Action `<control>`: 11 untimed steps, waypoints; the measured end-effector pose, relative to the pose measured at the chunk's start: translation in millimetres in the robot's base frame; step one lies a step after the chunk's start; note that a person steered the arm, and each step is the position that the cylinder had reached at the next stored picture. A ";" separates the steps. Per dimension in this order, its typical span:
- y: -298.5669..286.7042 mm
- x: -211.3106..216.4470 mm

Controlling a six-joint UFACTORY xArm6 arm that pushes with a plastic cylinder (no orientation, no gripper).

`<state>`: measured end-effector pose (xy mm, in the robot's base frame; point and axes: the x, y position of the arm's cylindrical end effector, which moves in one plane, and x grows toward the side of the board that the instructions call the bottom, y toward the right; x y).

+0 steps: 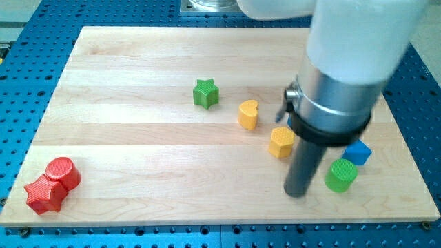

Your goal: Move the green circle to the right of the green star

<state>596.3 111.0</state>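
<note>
Rod's my tip [297, 193] just left of green circle [341, 175], near board's [138, 62] bottom edge

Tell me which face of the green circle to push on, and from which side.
Push its side wall on the view's right. The green circle is a short upright cylinder and the green star lies up-left. My tip sits just left of it, so go round first.

One camera looks down at a slant on the board [138, 69], near its lower edge. The arm [351, 41] looms close, upper right of the frame.
</note>
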 end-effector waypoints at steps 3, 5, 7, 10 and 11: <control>87.7 20.6; 59.0 -26.2; 46.8 -46.7; 2.0 -123.8; -45.6 -142.6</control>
<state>453.7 65.3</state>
